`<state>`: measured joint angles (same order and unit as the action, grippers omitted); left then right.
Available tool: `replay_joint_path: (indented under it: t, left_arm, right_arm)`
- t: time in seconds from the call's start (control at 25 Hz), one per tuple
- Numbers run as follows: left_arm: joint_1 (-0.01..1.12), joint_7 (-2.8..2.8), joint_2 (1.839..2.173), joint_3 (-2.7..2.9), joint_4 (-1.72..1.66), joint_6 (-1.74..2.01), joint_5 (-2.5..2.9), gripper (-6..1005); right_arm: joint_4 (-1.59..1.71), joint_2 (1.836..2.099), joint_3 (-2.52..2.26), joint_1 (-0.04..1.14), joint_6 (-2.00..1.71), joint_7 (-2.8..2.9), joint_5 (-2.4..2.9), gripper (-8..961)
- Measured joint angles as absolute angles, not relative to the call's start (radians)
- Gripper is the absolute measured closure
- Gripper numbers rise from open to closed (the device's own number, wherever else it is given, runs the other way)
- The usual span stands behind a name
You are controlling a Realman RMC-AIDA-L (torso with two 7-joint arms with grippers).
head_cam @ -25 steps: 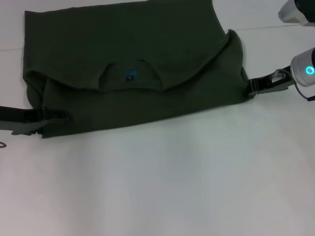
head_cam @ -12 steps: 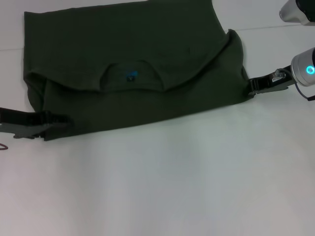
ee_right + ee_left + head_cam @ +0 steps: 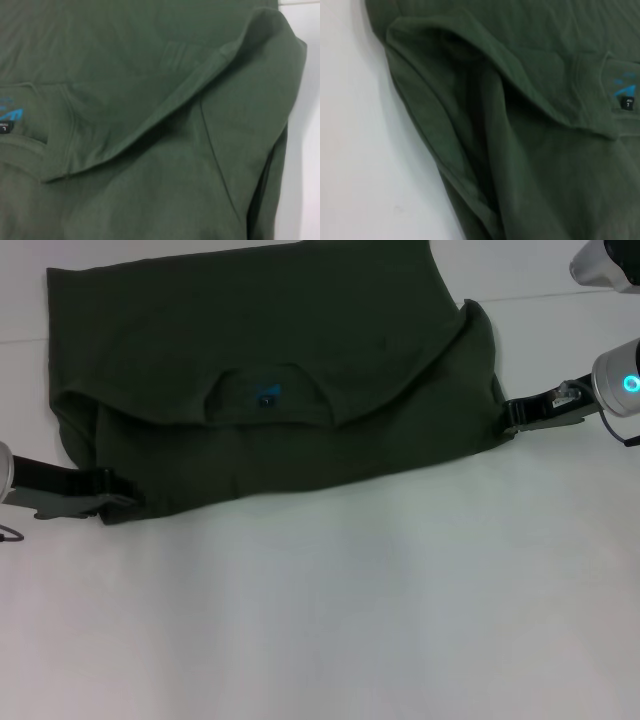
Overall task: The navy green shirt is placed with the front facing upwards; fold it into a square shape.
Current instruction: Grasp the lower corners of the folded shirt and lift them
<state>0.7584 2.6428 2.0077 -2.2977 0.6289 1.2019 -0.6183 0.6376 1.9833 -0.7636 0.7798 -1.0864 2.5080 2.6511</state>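
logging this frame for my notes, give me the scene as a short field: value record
item: navy green shirt, partly folded, neck label showing
surface: white table
left end effector: at the shirt's near left corner, on the cloth edge
right end effector: at the shirt's right edge
grip state: cannot tell for left, right closed on the shirt
fold status: not yet a square

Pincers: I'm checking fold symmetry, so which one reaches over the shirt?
The left pincer overlaps the shirt; the right pincer stops at its edge.

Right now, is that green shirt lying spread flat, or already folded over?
Partly folded. The navy green shirt has its near part doubled over, with the collar and neck label showing through a curved fold edge. It isn't square yet.
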Motion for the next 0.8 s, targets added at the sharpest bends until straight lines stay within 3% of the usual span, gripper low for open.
replay_joint_path:
  t: [0.08, 0.52, 0.72, 0.8]
  left_arm:
    - [0.761, 2.643, 2.008, -2.298, 0.628, 1.201, -0.617, 387]
    - [0.761, 2.643, 2.002, -2.298, 0.629, 1.218, -0.615, 864]
    - [0.759, 2.636, 1.981, -2.298, 0.643, 1.294, -0.615, 992]
    - [0.756, 2.632, 1.969, -2.299, 0.660, 1.341, -0.615, 992]
  right_arm:
    - [0.640, 1.983, -0.764, 0.779, -1.089, 2.507, 2.649, 932]
    - [0.660, 1.983, -0.764, 0.776, -1.119, 2.507, 2.648, 933]
    - [0.707, 1.983, -0.764, 0.772, -1.183, 2.506, 2.650, 933]
    - [0.738, 1.983, -0.766, 0.765, -1.227, 2.506, 2.649, 933]
